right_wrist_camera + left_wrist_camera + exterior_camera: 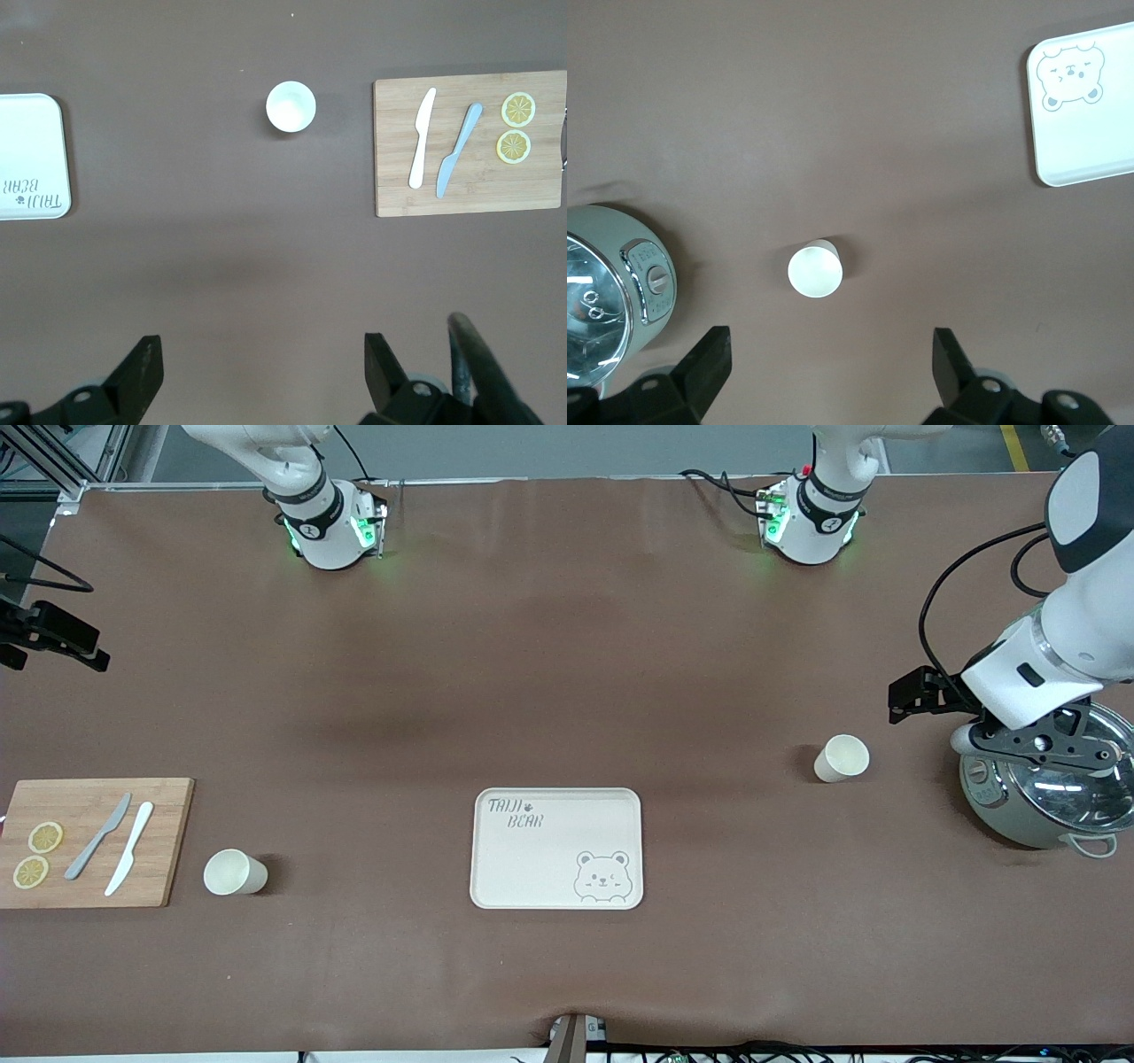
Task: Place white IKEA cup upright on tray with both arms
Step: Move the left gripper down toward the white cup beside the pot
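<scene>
The cream tray (556, 849) with a grey bear drawing lies in the middle of the table, nearer the front camera, with nothing on it. One white cup (842, 758) stands mouth up toward the left arm's end, beside a pot. My left gripper (921, 693) hangs open and empty in the air beside the pot; its wrist view (830, 345) shows that cup (815, 269) below. A second white cup (232, 872) stands beside the cutting board. My right gripper (55, 638) is open and empty, high up; its wrist view (260, 348) shows that cup (291, 106).
A grey-green pot (1045, 797) with a glass lid stands at the left arm's end. A wooden cutting board (89, 841) holds two knives and two lemon slices at the right arm's end. Both arm bases stand along the table's edge farthest from the front camera.
</scene>
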{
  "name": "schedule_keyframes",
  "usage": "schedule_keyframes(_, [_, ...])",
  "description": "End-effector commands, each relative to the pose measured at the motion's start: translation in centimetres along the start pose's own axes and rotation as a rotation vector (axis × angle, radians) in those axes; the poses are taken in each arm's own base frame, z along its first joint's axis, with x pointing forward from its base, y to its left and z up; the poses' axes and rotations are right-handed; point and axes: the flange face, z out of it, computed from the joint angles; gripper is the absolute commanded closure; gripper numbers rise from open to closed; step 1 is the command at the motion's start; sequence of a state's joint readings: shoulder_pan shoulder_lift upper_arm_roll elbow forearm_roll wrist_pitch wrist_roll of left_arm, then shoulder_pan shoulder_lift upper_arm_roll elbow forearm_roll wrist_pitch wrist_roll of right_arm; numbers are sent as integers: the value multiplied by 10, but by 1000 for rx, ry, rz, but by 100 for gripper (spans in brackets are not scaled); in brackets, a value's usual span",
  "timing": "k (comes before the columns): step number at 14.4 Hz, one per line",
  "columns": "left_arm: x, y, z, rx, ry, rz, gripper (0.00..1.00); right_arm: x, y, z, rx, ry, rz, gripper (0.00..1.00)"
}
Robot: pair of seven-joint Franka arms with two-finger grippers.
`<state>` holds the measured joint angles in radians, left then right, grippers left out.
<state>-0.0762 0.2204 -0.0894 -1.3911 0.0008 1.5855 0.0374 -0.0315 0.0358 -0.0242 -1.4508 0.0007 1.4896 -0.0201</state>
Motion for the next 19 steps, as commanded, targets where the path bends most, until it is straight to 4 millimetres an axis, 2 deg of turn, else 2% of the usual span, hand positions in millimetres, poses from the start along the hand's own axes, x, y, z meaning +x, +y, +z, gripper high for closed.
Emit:
schedule_keyframes(1, [3,-2,1,29,14,0,0,-2,-1,-5,-5,-2,2,0])
schedule_keyframes(3, [5,6,7,70,4,34,0,-2,-1,-5,-5,-2,2,0])
schedule_keyframes(7, [14,22,61,87,-44,69,0,-2,-1,-5,-5,0,2,0])
schedule_keyframes(8, [12,29,85,84,-48,85,0,-2,0,-5,-7,0,0,0])
schedule_keyframes(10, [-4,27,137,85,-17,96,0,-2,-2,-4,-7,-5,0,0])
schedule_keyframes(11, [-14,16,158,85,17,96,0,-3,-2,-3,-6,-17,0,0])
schedule_keyframes(12, [-23,-4,176,84,38,87,0,-5,-1,-1,-6,-34,-1,0])
schedule_keyframes(14, [-43,-33,206,88,72,124,0,3,-4,9,-5,-37,-4,0])
schedule_keyframes(15, [-57,-52,216,95,103,134,0,16,-5,30,-7,-67,-8,0])
schedule_keyframes(17, [-77,-84,233,107,132,174,0,36,-4,60,-5,-86,-3,0])
schedule_keyframes(19, [-84,-90,247,110,155,178,0,53,-5,95,-4,-124,-5,0])
